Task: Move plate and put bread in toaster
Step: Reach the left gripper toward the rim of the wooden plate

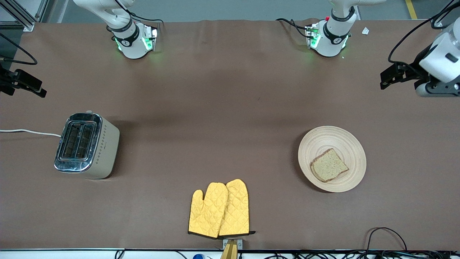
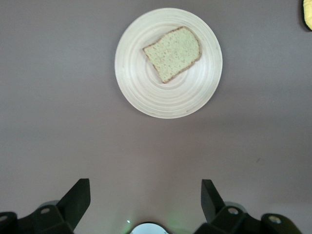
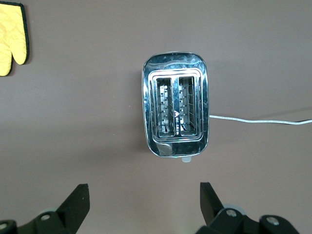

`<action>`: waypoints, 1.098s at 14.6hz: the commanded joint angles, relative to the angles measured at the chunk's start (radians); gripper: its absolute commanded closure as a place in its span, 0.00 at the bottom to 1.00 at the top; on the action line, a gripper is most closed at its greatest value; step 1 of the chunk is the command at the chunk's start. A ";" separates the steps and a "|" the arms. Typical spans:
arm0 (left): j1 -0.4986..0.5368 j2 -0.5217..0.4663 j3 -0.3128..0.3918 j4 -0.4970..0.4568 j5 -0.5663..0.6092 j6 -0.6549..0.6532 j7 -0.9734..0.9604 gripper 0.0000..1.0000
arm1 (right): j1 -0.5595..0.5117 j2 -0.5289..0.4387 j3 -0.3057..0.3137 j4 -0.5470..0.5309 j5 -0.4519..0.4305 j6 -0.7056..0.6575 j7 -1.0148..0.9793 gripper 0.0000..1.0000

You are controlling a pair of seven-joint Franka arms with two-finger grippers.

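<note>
My table (image 1: 230,108) wore a brown cloth; on it sat the toaster (image 1: 86,145), the plate (image 1: 345,138) and yellow oven mitts (image 1: 219,208), well apart.

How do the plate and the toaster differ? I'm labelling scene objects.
The plate is round, shallow pale wood; the toaster is boxy, chrome-topped with cream sides. The plate carries the bread; the toaster's slots are empty. The plate lies toward the left arm's end, the toaster toward the right arm's. Both rest on the table, untouched.
</note>
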 commanded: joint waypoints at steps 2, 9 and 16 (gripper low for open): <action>0.111 0.122 0.004 0.030 -0.171 0.109 0.020 0.00 | -0.010 -0.028 0.009 -0.022 -0.002 -0.001 -0.005 0.00; 0.263 0.361 0.003 0.028 -0.392 0.263 0.278 0.00 | -0.010 -0.028 0.009 -0.022 -0.002 -0.003 -0.005 0.00; 0.390 0.591 0.003 0.030 -0.609 0.338 0.591 0.01 | -0.010 -0.028 0.009 -0.022 -0.002 -0.003 -0.005 0.00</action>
